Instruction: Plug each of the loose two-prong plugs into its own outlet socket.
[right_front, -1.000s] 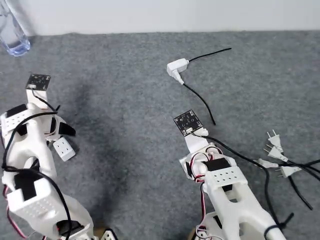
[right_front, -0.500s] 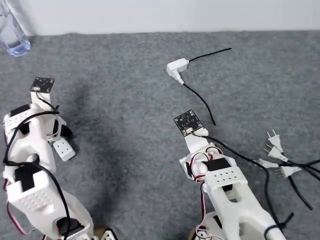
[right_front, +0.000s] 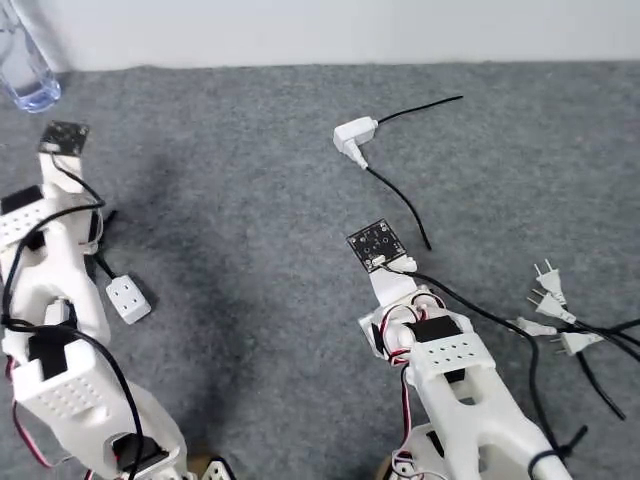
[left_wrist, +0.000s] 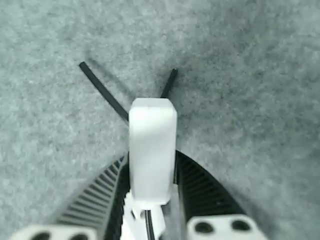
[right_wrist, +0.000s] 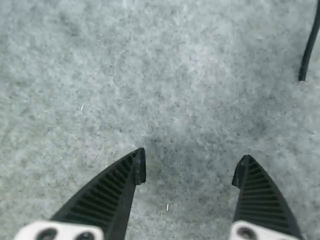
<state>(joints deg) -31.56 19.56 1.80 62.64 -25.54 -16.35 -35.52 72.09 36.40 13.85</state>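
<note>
**Most plugs are loose; the left gripper grips a block, the right one is empty**

At the left, a socket (right_front: 127, 298) lies flat on the carpet (right_front: 250, 200), just beside the left arm (right_front: 60, 290). Its holes face up and no plug is in it. In the middle, far from both arms, lies a white connector (right_front: 355, 138) with two black cords (right_front: 400, 205) coming out of it. It may be a plug already joined to a socket, but I cannot tell this for sure. At the far right, four plugs (right_front: 545, 298) lie together in a bunch with their prongs free, well apart from any socket. So I judge that the task is near its beginning: at most one plug is in, and the four at the right are all left to do.

The left gripper (left_wrist: 151, 156) is clenched on a white block (left_wrist: 152, 125). The fingers press on its two sides, and the block stands straight out between them, above the carpet. Two black cable pieces (left_wrist: 102, 90) lie on the carpet beyond it. I cannot tell whether the block is a plug or a socket.

The right gripper (right_wrist: 192, 157) is spread wide. It hangs over bare carpet near the middle of the table, and it grasps and touches nothing.
</note>
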